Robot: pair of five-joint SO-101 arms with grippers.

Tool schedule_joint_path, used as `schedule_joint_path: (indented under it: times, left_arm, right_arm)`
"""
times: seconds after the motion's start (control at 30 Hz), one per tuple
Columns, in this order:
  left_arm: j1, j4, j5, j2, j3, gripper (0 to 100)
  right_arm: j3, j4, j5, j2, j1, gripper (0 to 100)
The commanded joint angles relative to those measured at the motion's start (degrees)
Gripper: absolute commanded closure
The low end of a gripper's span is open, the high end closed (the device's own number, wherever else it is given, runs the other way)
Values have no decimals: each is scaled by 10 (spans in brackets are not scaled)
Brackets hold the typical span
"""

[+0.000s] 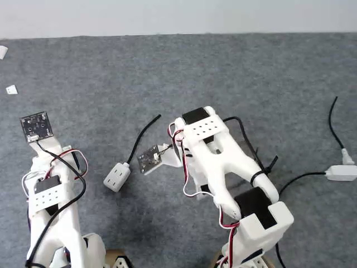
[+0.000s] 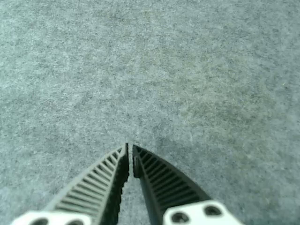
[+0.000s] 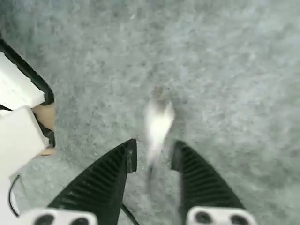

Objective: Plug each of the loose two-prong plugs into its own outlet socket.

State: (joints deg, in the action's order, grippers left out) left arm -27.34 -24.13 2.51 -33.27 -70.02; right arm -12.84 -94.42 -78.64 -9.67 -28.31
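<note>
Table (image 1: 251,72): a grey, felt-like surface is being viewed from above, with both arms standing at its near edge.

Left claw (image 2: 130,147): it is being held clenched, the ribbed fingertips all but touching and nothing between them. Bare grey table is lying beneath it.

Right claw (image 3: 154,143): it is being held released, with the jaws spread. A blurred white piece (image 3: 158,119) is being seen in the gap between the fingers, on the table under them. No contact with either finger is being shown. Whether the piece is a plug or a socket cannot be told.

White outlet socket (image 1: 117,177): it is lying loose on the table between the two arms, slotted face up. Its black cord (image 1: 144,134) is running away toward the far side. The socket is sitting near the right arm's wrist camera board (image 1: 149,159), apart from it.

Second socket block (image 1: 341,172): it is lying at the table's right edge, well apart from the right arm. A white plug (image 1: 347,157) is resting against its far side, and a thin black lead (image 1: 332,120) is curving away from the plug. Whether the prongs are seated cannot be told.

Small white scraps (image 1: 11,89) are lying near the far left corner.
</note>
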Motion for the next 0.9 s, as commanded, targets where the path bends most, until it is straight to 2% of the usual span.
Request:
schedule_joint_path:
  times: [0.0, 0.1, 0.2, 0.33, 0.37, 0.47, 0.57, 0.7, 0.87]
  left_arm:
    - [4, 18, -3, -11, 1, 985]
    - [4, 18, -3, -11, 1, 985]
    - [3, 18, -3, -11, 1, 985]
    - [2, 18, -3, -11, 1, 985]
    - [2, 18, -3, -11, 1, 985]
    - [2, 18, -3, -11, 1, 985]
    - [2, 18, -3, -11, 1, 985]
    - [2, 18, -3, -11, 1, 985]
    - [2, 18, -3, -11, 1, 985]
  right_arm:
    - [13, -1, 50, 37, -4, 820]
    - [63, 16, 182, 58, -4, 855]
    - [138, 22, 400, 78, 6, 877]
    - [190, -20, 727, 102, 64, 921]
    - [190, -27, 775, 103, 81, 940]
    - [171, -10, 785, 101, 157, 986]
    - [108, -27, 758, 95, 152, 990]
    - [-47, 14, 589, 119, 107, 990]
    - [-206, 99, 479, 200, 95, 990]
